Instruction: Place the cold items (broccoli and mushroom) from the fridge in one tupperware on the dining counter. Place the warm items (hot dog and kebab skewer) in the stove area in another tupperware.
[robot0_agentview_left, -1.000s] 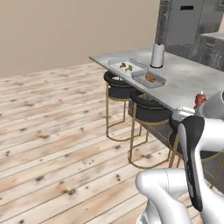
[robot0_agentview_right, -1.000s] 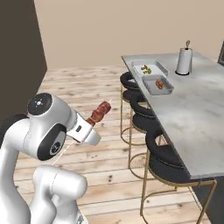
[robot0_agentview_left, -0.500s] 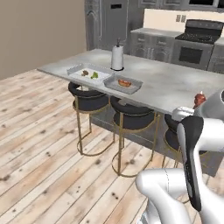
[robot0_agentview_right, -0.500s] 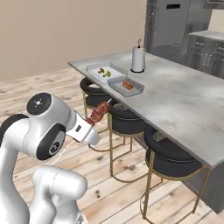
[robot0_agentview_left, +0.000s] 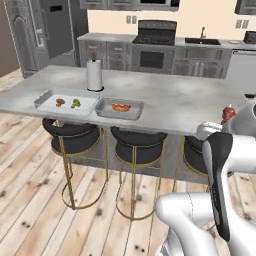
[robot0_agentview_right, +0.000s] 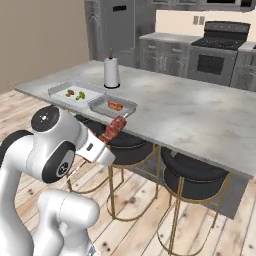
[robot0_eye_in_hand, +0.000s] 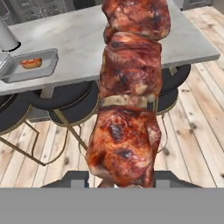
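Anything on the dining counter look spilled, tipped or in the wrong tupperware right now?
Nothing stands out. The broccoli and mushroom share one tupperware, the hot dog lies in the other tupperware beside it, and the paper towel roll stands upright. The kebab skewer is held in the tool.

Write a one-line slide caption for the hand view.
Gripper shut on a brown grilled-meat kebab skewer, facing the grey marble dining counter and the grey tupperware tray holding an orange hot dog.
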